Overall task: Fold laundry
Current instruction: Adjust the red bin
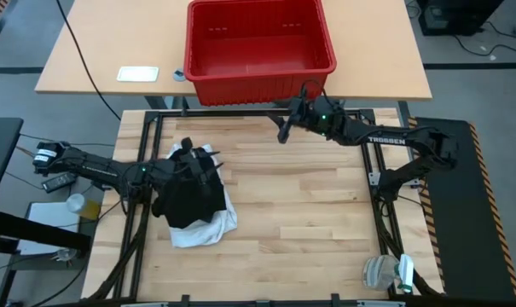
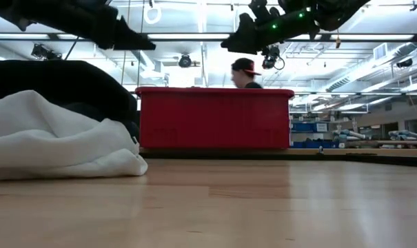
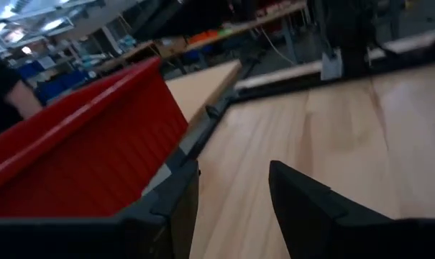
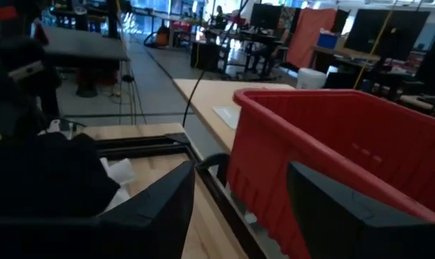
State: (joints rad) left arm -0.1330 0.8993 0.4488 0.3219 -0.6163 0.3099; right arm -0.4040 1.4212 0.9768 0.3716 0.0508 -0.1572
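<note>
The laundry lies in a pile at the table's left. A black garment (image 1: 189,200) rests on top of a white shirt (image 1: 213,226), and the shirt's lower edge rests on the wood (image 2: 63,148). My left gripper (image 1: 202,160) hovers above the pile's far part. It is open, and nothing shows between its fingers (image 3: 231,216). My right gripper (image 1: 283,132) hangs high near the red crate's near wall. It is also open with nothing in it (image 4: 239,208). The right wrist view shows the pile farther off (image 4: 52,180).
A red plastic crate (image 1: 259,85) stands on the far table, just past the worktable's far edge. A black metal frame (image 1: 151,128) borders the wood. A white card (image 1: 138,74) lies far left. A person (image 2: 244,72) stands beyond the crate. Bare wood (image 1: 309,205) spans the middle and right.
</note>
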